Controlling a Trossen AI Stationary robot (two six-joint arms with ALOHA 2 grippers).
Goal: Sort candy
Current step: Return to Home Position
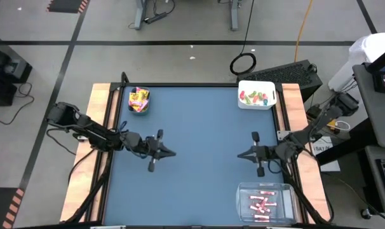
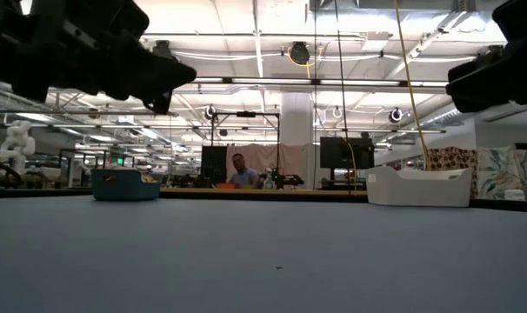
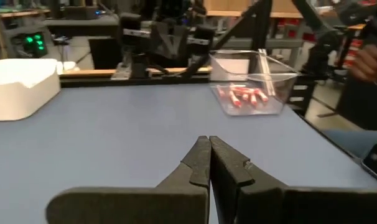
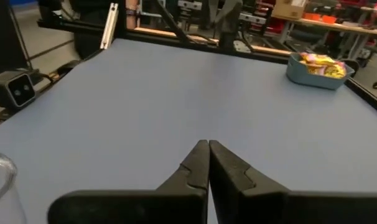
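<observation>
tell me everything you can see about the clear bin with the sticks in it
The clear bin is a rectangular see-through tub, plastic by its look, with rounded corners and upright walls. It stands upright and open-topped on the blue table, in the corner at the bottom right of the high view, on the right arm's side. A loose heap of thin pink-white candy sticks lies on its floor. Nothing else touches it.

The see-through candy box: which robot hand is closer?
Right. The right gripper is on the same side as the clear bin; the left gripper is far across the table.
</observation>
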